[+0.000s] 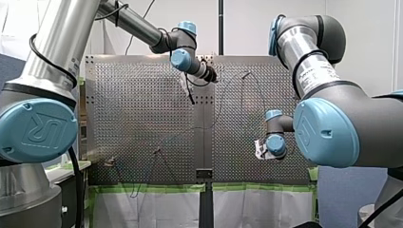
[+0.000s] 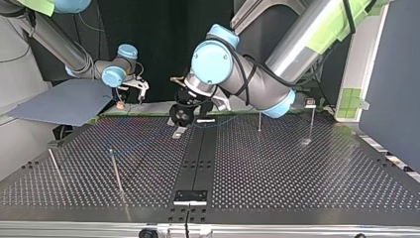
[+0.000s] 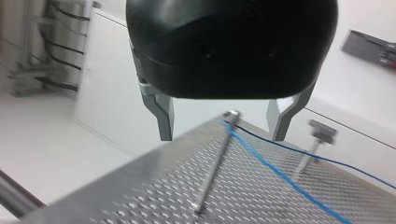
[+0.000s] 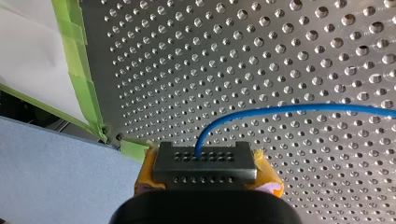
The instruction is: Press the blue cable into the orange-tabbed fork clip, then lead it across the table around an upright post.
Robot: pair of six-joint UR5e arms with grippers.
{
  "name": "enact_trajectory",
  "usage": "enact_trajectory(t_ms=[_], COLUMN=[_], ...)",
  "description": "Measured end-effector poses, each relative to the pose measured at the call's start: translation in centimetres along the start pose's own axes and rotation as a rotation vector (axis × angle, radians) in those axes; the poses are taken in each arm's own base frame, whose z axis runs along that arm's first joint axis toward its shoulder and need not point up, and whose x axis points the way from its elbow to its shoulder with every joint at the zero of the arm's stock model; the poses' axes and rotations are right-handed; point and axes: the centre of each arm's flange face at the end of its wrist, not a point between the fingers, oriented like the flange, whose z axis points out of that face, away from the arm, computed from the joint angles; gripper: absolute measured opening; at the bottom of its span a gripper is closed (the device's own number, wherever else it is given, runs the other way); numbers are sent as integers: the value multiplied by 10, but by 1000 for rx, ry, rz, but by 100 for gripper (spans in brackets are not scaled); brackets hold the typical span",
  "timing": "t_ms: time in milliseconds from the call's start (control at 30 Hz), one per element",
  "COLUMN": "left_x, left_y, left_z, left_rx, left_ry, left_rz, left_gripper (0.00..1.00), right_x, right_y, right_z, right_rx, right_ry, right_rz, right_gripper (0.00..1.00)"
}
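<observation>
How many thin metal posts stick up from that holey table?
4 in the top view: at its left, outer post, inner post; at its right, middle post, block-topped post. My left arm may hide others.

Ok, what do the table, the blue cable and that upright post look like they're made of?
The table: bare metal sheet, dull grey with soft sheen, punched with rows of holes. The cable: probably plastic-sheathed wire, smooth blue, bending in an easy curve. The post: likely steel, thin, silvery, with a bright glint along it.
</observation>
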Motion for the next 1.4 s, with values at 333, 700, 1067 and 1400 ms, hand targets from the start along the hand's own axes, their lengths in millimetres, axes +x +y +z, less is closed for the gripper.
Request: enact_trajectory(t_ms=[333, 700, 1067, 1400], left_x=[-17, -28, 0, 25], left_y=[-21, -53, -67, -71], left_z=[13, 21, 18, 19], left_rx=[34, 84, 91, 65], left_ry=[-30, -41, 36, 54], left_rz=[-39, -70, -71, -67], left_gripper=[98, 98, 98, 98], right_x=[0, 0, 1, 1], right_y=[0, -1, 0, -1], right_z=[0, 0, 0, 1], right_rx=[2, 3, 4, 9], right_ry=[0, 1, 3, 4], right_rz=[-1, -1, 2, 6], right_gripper=[0, 0, 0, 0])
